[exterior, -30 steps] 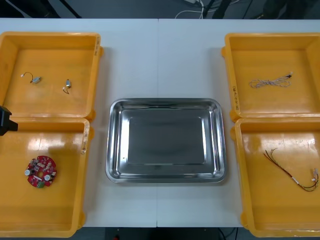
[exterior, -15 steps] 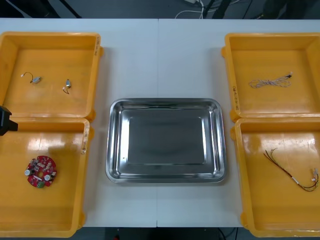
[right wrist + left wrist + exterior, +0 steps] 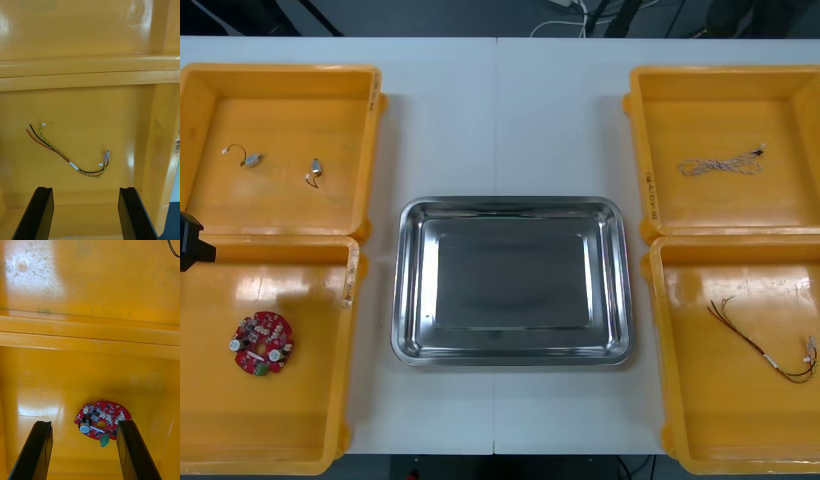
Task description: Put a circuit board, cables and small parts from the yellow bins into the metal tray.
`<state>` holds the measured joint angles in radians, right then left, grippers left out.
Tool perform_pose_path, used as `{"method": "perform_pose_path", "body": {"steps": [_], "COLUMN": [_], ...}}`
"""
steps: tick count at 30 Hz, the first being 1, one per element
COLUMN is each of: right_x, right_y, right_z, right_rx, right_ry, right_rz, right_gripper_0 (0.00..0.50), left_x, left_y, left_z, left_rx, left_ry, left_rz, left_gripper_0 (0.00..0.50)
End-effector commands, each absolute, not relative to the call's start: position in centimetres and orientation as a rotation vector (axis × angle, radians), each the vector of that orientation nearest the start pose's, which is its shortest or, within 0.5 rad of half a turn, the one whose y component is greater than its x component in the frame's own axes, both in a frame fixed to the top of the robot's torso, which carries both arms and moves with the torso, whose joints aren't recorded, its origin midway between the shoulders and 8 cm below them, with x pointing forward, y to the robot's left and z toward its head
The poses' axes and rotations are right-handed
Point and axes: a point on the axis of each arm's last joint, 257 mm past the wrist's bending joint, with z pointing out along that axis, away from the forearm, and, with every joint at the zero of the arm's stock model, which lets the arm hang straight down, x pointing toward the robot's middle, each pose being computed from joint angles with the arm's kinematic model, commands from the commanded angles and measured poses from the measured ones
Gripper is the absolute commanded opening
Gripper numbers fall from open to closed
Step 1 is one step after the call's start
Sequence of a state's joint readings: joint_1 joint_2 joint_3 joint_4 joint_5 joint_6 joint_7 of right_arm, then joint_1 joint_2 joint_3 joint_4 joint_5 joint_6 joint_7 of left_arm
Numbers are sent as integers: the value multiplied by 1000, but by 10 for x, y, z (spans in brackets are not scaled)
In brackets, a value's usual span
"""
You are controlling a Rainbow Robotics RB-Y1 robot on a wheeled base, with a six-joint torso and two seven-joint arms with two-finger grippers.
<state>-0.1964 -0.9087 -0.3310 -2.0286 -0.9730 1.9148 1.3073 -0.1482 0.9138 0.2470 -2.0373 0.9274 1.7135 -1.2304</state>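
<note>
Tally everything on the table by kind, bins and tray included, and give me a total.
Yellow plastic bins: 4
Shiny metal tray: 1
Round red circuit board: 1
Cables: 2, a twisted blue and white cable and a red and yellow cable
Small metal parts: 2
Total: 10

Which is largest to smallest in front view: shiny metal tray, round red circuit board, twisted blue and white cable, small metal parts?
1. Shiny metal tray
2. Round red circuit board, twisted blue and white cable: tied; cable longer, board broader
3. Small metal parts
</note>
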Motion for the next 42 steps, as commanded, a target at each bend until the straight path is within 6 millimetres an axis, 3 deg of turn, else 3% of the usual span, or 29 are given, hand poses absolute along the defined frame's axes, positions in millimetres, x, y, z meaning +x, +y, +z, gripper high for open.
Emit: {"method": "perform_pose_path", "body": {"steps": [1, 6, 11, 19, 31, 42], "right_x": [370, 370, 381, 382, 385, 381], "right_y": [-412, -412, -398, -397, -391, -376], "right_z": [-150, -150, -141, -144, -167, -197], "right_rx": [87, 87, 68, 58, 3, -100], "right_ry": [2741, 2741, 2704, 2706, 2686, 2640], "right_rz": [-11, -11, 32, 24, 61, 93], "right_gripper_0": [500, 500, 500, 500, 500, 500], "left_x": [402, 394, 385, 381, 370, 353], "left_y": [410, 412, 417, 409, 404, 385], "left_z": [-149, -161, -148, -146, -169, -189], "left_rx": [23, 17, 45, 121, 371, 489], "left_ry": [2618, 2658, 2692, 2698, 2669, 2643], "left_rz": [66, 69, 94, 92, 125, 98], "left_gripper_0": [500, 500, 500, 500, 500, 500]}}
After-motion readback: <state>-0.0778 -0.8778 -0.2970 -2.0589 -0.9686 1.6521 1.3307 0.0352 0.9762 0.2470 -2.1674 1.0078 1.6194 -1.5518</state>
